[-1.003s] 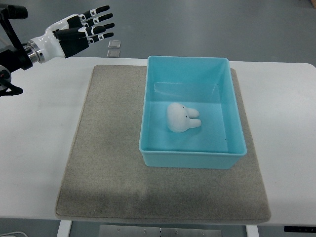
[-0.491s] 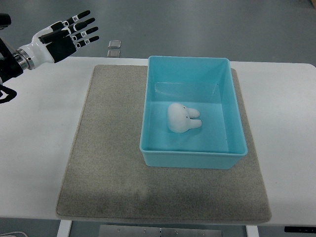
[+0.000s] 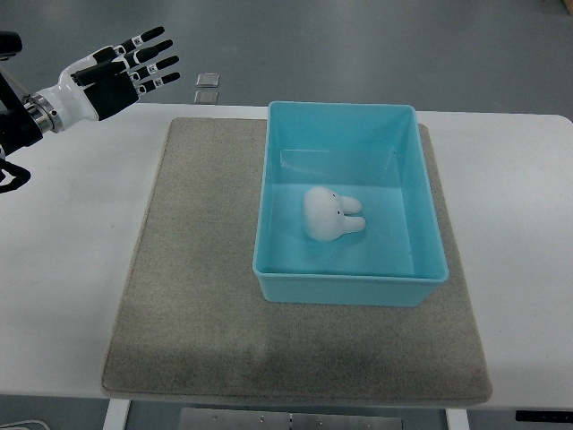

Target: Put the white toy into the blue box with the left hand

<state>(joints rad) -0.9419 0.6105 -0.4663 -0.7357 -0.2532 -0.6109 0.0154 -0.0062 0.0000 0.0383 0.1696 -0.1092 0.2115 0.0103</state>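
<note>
The white toy (image 3: 329, 214) lies on the floor of the blue box (image 3: 345, 278), roughly at the centre of the compartment, clear of all four walls, with its two rounded lobes pointing toward the right wall. Judged from this layout, the placement step is complete: the toy is fully inside the box and nothing is touching it. The box holds no other item. It stands on a grey mat (image 3: 192, 296), toward the mat's right half, and the mat lies on a white table (image 3: 76, 269). The left hand (image 3: 115, 73) is positioned above the far left corner of the table, well apart from the box, with the fingers (image 3: 152, 63) spread, extended and holding nothing. The right hand is not in view. Two small grey squares (image 3: 207, 87) sit beyond the far edge of the table. Residual risk is low. A fault could arise only if the left arm swept across the mat at low height: contact with the box's left wall could shift the box or tip it, which would displace the toy. Routing the arm high and away from the box would avoid this.
</note>
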